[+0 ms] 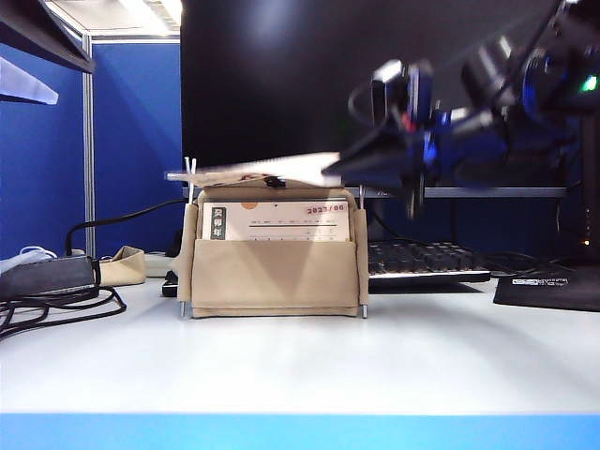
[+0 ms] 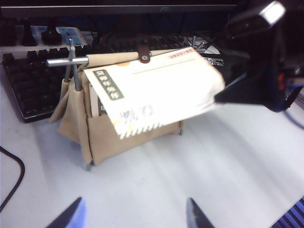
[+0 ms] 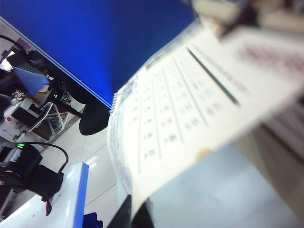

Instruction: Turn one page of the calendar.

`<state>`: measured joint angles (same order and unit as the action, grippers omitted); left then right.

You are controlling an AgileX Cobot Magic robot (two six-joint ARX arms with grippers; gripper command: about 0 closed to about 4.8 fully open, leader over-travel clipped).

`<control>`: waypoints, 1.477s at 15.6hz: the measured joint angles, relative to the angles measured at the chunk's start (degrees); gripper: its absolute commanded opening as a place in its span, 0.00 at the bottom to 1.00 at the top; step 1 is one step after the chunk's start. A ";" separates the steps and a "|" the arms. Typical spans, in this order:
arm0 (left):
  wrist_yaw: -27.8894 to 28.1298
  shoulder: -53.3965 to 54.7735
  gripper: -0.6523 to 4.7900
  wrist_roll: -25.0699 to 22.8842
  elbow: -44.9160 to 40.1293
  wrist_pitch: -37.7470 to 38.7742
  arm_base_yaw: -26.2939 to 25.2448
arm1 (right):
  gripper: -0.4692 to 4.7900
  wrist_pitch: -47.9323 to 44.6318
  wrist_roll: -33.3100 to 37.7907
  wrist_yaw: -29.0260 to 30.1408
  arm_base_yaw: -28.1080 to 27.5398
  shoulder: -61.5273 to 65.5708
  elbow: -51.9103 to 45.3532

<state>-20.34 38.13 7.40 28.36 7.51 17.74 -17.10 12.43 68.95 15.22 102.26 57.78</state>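
White desk, black monitor [image 1: 281, 84] behind. Beige calendar [image 1: 272, 272] standing centre. Page [image 2: 156, 92] lifted roughly level above it, hinged at the top rod; thin, floppy, easily creased, best pinched at the free edge. Right gripper [image 1: 361, 161] clamped there. Left gripper [image 2: 133, 213] near, part open, empty.

- You have a white counter [image 1: 300, 366] with a blue front edge.
- Behind it stands a big black monitor [image 1: 281, 84], with a black keyboard [image 1: 422, 261] below it.
- Blue partition panels [image 1: 136, 131] fill the upper left, and black cables [image 1: 56, 305] trail at the left.
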 measured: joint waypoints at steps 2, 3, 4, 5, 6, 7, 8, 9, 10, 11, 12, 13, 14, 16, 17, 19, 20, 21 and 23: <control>0.00 0.00 0.63 -0.26 0.00 0.00 0.00 | 0.08 -0.35 0.02 0.11 0.00 -1.99 0.07; 0.00 0.00 0.63 -0.31 0.00 0.00 0.00 | 0.08 -1.66 1.29 0.13 0.00 -2.71 0.11; 0.00 0.00 0.63 -0.31 0.00 0.00 0.00 | 0.08 -5.16 4.44 0.15 0.00 -2.89 0.11; 0.00 0.00 0.63 -0.31 0.00 0.00 0.00 | 0.08 -10.47 8.68 0.15 0.00 -2.89 0.11; 0.00 0.00 0.63 -0.31 0.02 0.00 0.00 | 0.08 -14.75 11.91 0.11 0.00 -2.89 0.11; -0.02 0.00 0.63 -0.31 0.00 0.02 0.00 | 0.08 -21.31 16.74 -0.39 0.00 -2.91 0.11; -0.02 0.00 0.63 -0.31 0.00 0.02 0.00 | 0.08 -26.32 20.65 -1.57 0.00 -2.89 0.11; -0.04 0.00 0.63 -0.31 0.00 0.07 0.00 | 0.08 -29.53 23.10 -2.60 -0.02 -2.91 0.11; -0.09 0.00 0.63 -0.31 0.00 0.04 0.00 | 0.08 -31.43 24.61 -3.63 -0.04 -2.95 0.11; -0.11 0.00 0.63 -0.31 0.00 0.07 0.00 | 0.08 -32.46 25.66 -4.57 -0.04 -2.95 0.11; -0.11 0.00 0.63 -0.31 0.00 0.07 0.00 | 0.08 -32.76 26.10 -5.75 -0.04 -2.95 0.11; -0.13 0.00 0.63 -0.31 0.00 0.07 0.00 | 0.08 -32.92 26.38 -9.09 -0.04 -2.95 0.11; -0.57 0.00 0.63 -0.31 0.00 0.07 0.00 | 0.08 -32.98 26.58 -11.56 -0.04 -2.95 0.11; -1.16 0.00 0.63 -0.31 0.00 0.07 0.00 | 0.08 -32.94 26.62 -15.12 -0.04 -2.95 0.11; -1.16 0.00 0.63 -0.31 0.00 0.07 0.00 | 0.08 -32.72 26.64 -17.31 -0.04 -2.95 0.11; -1.18 0.00 0.63 -0.31 0.00 0.09 0.00 | 0.08 -31.56 26.73 -22.10 -0.04 -2.95 0.11; -1.18 0.00 0.63 -0.31 0.00 0.09 0.00 | 0.08 -30.62 26.75 -24.61 -0.04 -2.95 0.11; -1.20 0.00 0.63 -0.33 0.00 0.09 0.00 | 0.08 -30.18 26.75 -26.36 -0.02 -2.95 0.11; -1.22 0.00 0.63 -0.31 0.00 0.09 0.00 | 0.08 -29.92 26.77 -30.45 -0.02 -2.95 0.11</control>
<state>-21.56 38.13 7.09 28.36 7.60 17.74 -47.03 39.20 38.50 15.20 99.31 57.89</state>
